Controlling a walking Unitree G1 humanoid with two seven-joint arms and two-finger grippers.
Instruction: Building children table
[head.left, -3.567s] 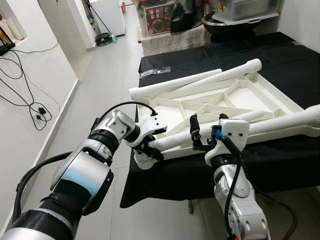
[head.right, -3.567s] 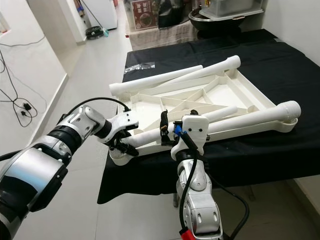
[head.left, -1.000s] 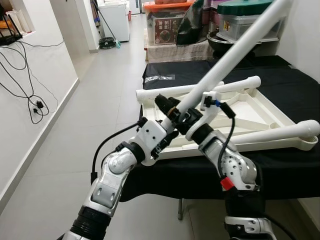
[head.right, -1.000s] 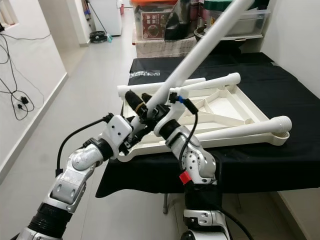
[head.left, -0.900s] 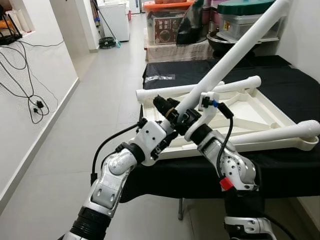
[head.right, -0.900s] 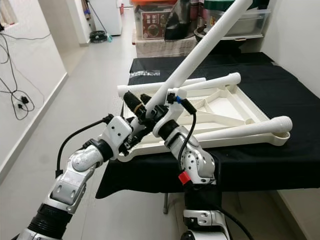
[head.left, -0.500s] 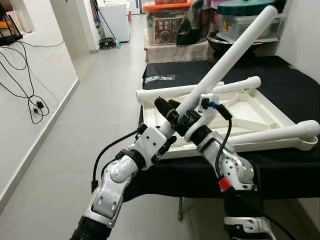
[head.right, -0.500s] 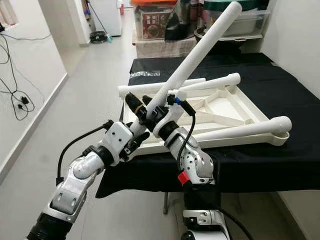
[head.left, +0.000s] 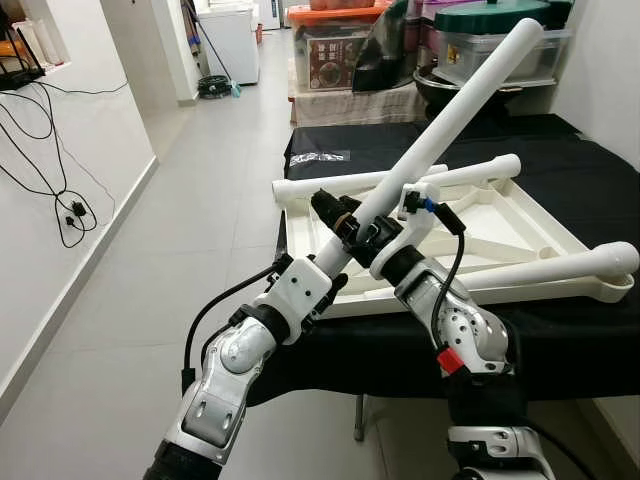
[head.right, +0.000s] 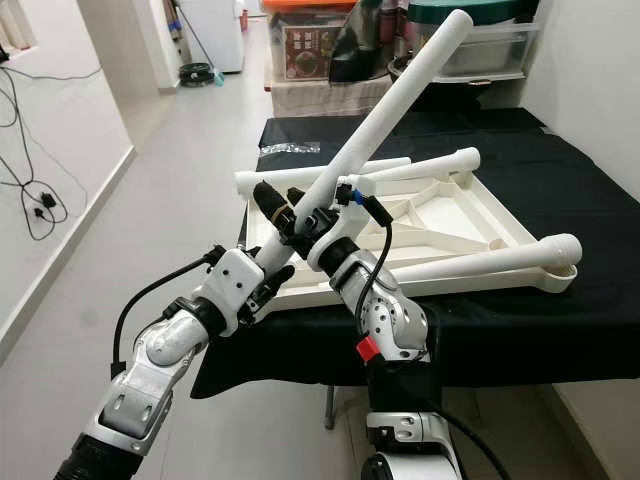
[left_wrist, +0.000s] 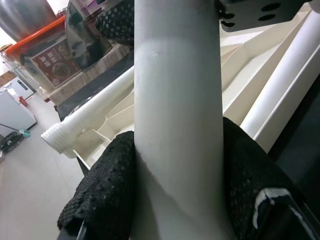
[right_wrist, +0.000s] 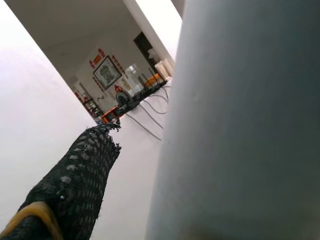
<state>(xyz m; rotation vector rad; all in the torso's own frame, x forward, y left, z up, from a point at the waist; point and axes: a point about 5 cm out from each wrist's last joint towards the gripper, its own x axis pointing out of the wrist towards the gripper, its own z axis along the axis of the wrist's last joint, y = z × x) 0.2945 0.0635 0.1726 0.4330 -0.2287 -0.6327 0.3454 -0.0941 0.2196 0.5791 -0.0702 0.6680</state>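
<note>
A long white table leg (head.left: 450, 110) slants up to the right above the near left corner of the upturned white tabletop (head.left: 500, 215). My left gripper (head.left: 328, 274) is shut on its lower part. My right gripper (head.left: 372, 236) is shut on it just beside the left one. The left wrist view has the leg (left_wrist: 177, 100) clamped between two black fingers (left_wrist: 105, 195). In the right wrist view the leg (right_wrist: 240, 125) stands close beside one black finger (right_wrist: 75, 185). A second leg (head.left: 390, 180) lies along the tabletop's far edge, and a third leg (head.left: 560, 268) lies along its near right edge.
The tabletop rests on a table under a black cloth (head.left: 590, 130). A clear plastic bag (head.left: 320, 157) lies at its far left. Storage boxes (head.left: 335, 45) and a dark pot (head.left: 450, 85) stand behind. Cables (head.left: 60, 200) trail by the white wall on the left.
Both grippers have raised the leg off the tabletop to a steep slant. Over the last second it has slid down, so its top end has come into view.
</note>
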